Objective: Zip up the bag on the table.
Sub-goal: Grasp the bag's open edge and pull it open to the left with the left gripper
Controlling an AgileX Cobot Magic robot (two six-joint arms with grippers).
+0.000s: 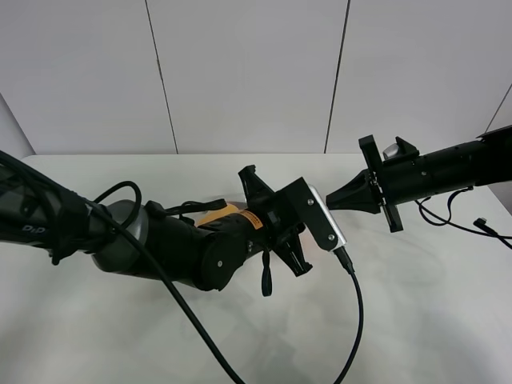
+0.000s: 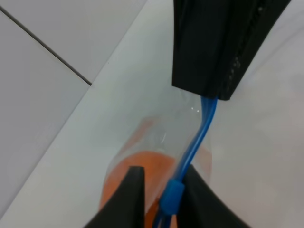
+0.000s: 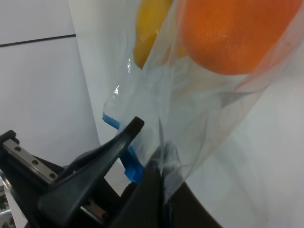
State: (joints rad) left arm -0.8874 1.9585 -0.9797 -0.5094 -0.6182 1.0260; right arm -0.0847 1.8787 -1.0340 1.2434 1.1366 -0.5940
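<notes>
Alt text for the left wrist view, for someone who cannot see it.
A blue zip strip with its slider runs between the left pincer's two black fingers up to the black right pincer. It edges a clear crinkly plastic bag holding a round orange fruit, over a white table.

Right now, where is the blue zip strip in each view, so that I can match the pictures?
Exterior high: the zip strip is not visible; the left arm covers that area.
Left wrist: the zip strip runs from the right tool, which grips it, down to between the fingers of the left tool.
Right wrist: the zip strip shows blue at the right tool.
Shared landmark: the orange, in both wrist views.
</notes>
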